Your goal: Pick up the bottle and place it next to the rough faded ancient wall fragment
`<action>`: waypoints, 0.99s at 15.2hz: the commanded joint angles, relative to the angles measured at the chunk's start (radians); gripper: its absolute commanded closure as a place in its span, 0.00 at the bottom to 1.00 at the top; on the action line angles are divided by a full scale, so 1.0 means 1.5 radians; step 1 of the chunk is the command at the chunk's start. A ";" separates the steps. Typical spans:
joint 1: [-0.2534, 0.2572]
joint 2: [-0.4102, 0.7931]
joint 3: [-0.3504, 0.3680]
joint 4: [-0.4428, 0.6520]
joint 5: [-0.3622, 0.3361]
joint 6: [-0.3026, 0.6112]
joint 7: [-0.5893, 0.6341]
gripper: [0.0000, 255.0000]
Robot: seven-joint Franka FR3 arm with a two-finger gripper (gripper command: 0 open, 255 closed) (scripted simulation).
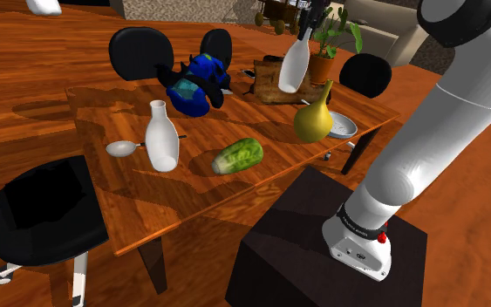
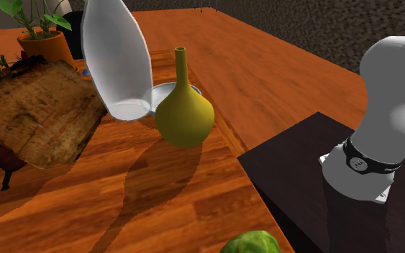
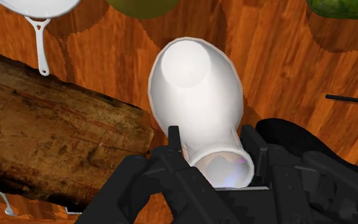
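Aloft, the pincer (image 3: 212, 151) tight around the white bottle (image 3: 195, 86).

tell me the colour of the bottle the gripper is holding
The bottle is plain white, clearest in the wrist view.

I count 2 vases on the wooden table (image 1: 147, 196): an olive-yellow gourd vase (image 1: 315, 113), upright and just beside a grey dish (image 1: 345, 126), and a white narrow-necked vase (image 1: 162, 135) with a spoon (image 1: 121, 148) beside it. Between them a green melon (image 1: 238, 156) lies on its side. Behind the white vase I see a blue toy (image 1: 195, 85). A black chair (image 1: 38, 214) stands at the near corner.
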 commanded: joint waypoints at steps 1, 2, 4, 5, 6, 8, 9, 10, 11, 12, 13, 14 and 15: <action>0.001 -0.005 0.001 -0.023 -0.002 0.019 0.001 1.00; 0.001 -0.007 0.001 -0.034 -0.003 0.029 0.001 1.00; 0.002 -0.011 0.002 -0.056 -0.005 0.047 0.001 1.00; 0.002 -0.012 0.002 -0.067 -0.005 0.057 0.001 1.00; 0.002 -0.014 0.002 -0.078 -0.006 0.066 0.001 1.00; 0.002 -0.016 0.003 -0.098 -0.007 0.084 0.001 1.00; 0.002 -0.017 0.003 -0.108 -0.007 0.094 0.001 1.00; 0.002 -0.018 0.003 -0.118 -0.007 0.103 0.001 1.00; 0.002 -0.018 0.003 -0.127 -0.007 0.112 0.000 1.00; 0.002 -0.019 0.003 -0.137 -0.007 0.121 0.000 1.00; 0.002 -0.019 0.003 -0.146 -0.007 0.130 0.000 1.00; 0.002 -0.019 0.003 -0.155 -0.007 0.139 -0.001 1.00; 0.002 -0.019 0.003 -0.164 -0.007 0.148 -0.001 1.00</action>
